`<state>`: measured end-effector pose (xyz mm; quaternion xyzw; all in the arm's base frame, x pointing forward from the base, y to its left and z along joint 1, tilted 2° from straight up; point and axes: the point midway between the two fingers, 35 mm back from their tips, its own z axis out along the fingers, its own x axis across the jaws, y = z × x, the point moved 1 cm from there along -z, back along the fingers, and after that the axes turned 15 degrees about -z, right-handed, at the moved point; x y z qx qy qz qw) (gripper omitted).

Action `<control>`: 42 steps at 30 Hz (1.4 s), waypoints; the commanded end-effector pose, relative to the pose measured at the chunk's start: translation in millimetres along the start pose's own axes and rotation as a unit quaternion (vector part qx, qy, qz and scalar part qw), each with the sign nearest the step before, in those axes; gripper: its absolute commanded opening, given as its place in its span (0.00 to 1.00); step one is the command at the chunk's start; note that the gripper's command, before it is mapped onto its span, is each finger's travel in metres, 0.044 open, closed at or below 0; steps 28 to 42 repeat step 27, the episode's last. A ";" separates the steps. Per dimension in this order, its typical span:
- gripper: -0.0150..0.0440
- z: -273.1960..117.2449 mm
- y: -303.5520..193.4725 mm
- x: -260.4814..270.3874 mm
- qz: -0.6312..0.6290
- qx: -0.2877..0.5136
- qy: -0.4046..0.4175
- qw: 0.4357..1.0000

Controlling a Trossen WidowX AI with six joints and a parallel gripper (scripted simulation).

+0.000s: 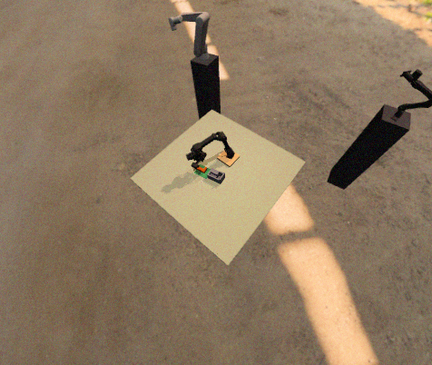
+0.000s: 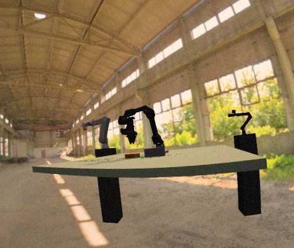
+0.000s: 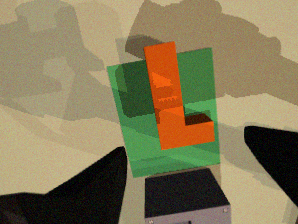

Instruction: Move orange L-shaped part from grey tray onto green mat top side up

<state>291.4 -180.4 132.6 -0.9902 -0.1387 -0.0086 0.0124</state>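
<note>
The orange L-shaped part (image 1: 202, 169) (image 2: 132, 155) (image 3: 172, 131) lies flat on the green mat (image 1: 203, 174) (image 3: 199, 72). Its L-shaped end is toward the tray, and the tip of its long bar reaches past the mat's far edge in the wrist view. The grey tray (image 1: 220, 180) (image 2: 154, 152) (image 3: 182, 192) stands beside the mat, and its pocket shows empty in the top view. My gripper (image 2: 132, 143) (image 3: 184, 143) is open and empty, above the part; its fingers stand wide to either side and do not touch it.
An orange-brown base plate (image 1: 230, 162) lies under my arm's foot on the pale table (image 1: 245, 204). Two other arms stand on dark pillars (image 1: 206, 86) (image 1: 368, 147) beyond the table. Arm shadows fall across the mat and table.
</note>
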 end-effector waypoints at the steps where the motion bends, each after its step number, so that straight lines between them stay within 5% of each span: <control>1: 0.93 -43.3 -0.8 -0.6 -0.002 -0.007 0.007 1.000; 42: 0.93 -46.4 -0.7 -0.3 0.000 -0.011 0.010 1.000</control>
